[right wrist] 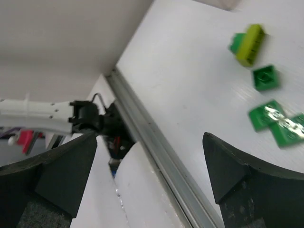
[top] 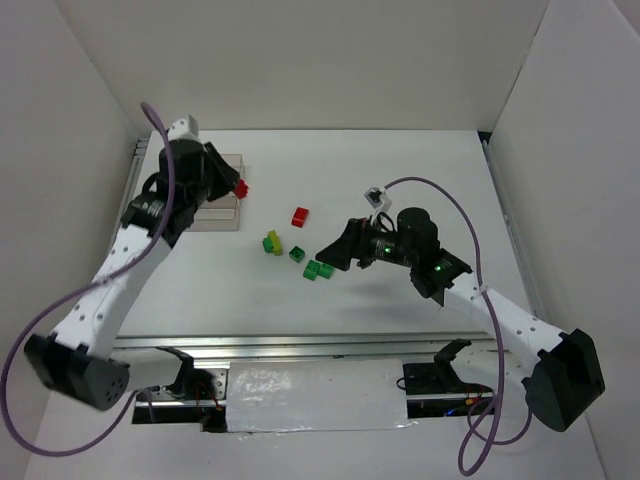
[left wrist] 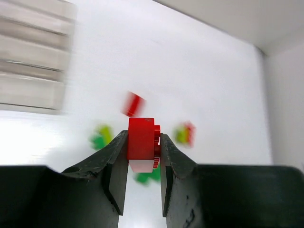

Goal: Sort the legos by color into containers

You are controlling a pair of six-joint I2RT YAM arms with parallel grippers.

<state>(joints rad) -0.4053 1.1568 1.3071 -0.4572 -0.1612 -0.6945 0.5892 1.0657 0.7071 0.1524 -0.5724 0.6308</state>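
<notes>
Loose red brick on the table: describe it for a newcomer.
From the clear tray at far left, go right past the left gripper, shut on another red brick. The loose red brick lies alone beyond it. Its neighbours are mostly green or yellow-green.

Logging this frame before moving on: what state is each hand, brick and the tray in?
left hand: shut on held red brick.
held red brick: clamped in that hand.
right hand: open, empty.
tray: on table, contents unclear.
loose red brick: on table, unsorted.
yellow-and-green pair: on table, unsorted.
dark green brick: on table, unsorted.
green pair: touching, on table.
</notes>
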